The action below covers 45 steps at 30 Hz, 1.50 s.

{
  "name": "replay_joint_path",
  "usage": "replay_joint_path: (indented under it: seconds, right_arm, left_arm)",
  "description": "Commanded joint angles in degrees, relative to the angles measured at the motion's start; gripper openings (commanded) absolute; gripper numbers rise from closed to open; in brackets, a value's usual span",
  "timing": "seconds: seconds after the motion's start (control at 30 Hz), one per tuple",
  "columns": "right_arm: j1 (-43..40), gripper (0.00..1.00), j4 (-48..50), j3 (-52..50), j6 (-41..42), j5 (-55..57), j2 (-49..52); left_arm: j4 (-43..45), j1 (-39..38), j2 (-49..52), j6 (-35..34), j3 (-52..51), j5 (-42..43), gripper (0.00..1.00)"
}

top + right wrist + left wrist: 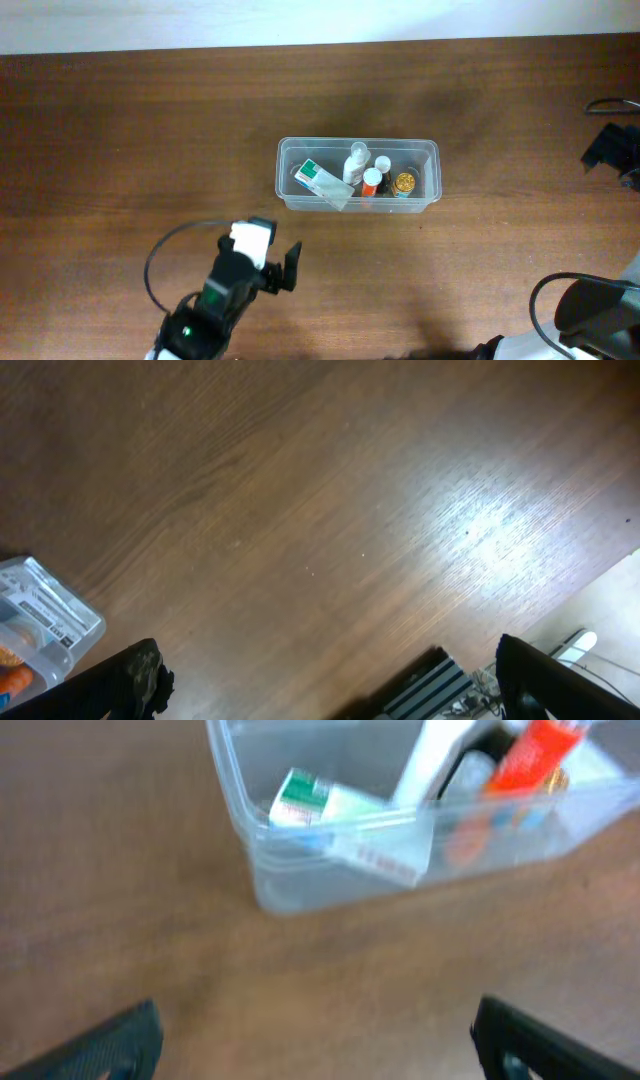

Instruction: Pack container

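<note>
The clear plastic container (284, 172) stands mid-table. It holds a white-and-green box (320, 181), a white bottle (357, 163), an orange bottle (371, 182) and a gold-lidded jar (404, 184). My left gripper (283, 268) is open and empty, low over the wood in front of the container's left end. The left wrist view shows the container (300, 885) ahead of the open fingers (315, 1050), with the box (310, 805) and the orange bottle (530, 755) inside. My right gripper (340, 690) is open and empty over bare wood, with a container corner (70, 622) at the far left.
My right gripper (612, 148), with its cable, hangs at the right edge of the table. The right arm's base (590, 308) is at the bottom right. The right wrist view shows the table edge and a striped object (432, 682) below it.
</note>
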Motion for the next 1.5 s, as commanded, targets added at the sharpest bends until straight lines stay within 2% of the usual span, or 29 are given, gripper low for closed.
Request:
replay_joint_path:
  seconds: [0.0, 0.23, 0.5, 0.67, 1.07, 1.47]
  right_arm:
    - [-0.11, 0.98, 0.02, -0.17, 0.52, -0.35, 0.31]
    - [-0.11, 0.99, 0.04, -0.17, 0.52, -0.33, 0.31]
    - [-0.11, 0.98, 0.02, -0.2, 0.52, -0.33, 0.31]
    - [-0.11, 0.98, 0.02, -0.17, 0.5, -0.35, 0.31]
    - [-0.11, 0.98, 0.04, -0.2, 0.52, -0.35, 0.31]
    - [-0.11, 0.98, 0.02, -0.2, 0.52, -0.35, 0.31]
  left_arm:
    - [4.7, -0.11, -7.19, 0.96, -7.06, 0.0, 0.99]
    - [7.1, 2.89, -20.83, 0.92, -13.44, 0.96, 1.0]
    - [6.6, 12.28, -27.89, 0.92, -13.64, 11.13, 0.99]
    - [5.97, 14.93, -30.03, 0.94, -13.64, 11.19, 0.99]
    - [1.01, 15.67, -32.87, 0.94, -13.64, 10.99, 0.99]
    - [4.2, 18.36, -34.64, 0.94, -13.64, 10.99, 0.99]
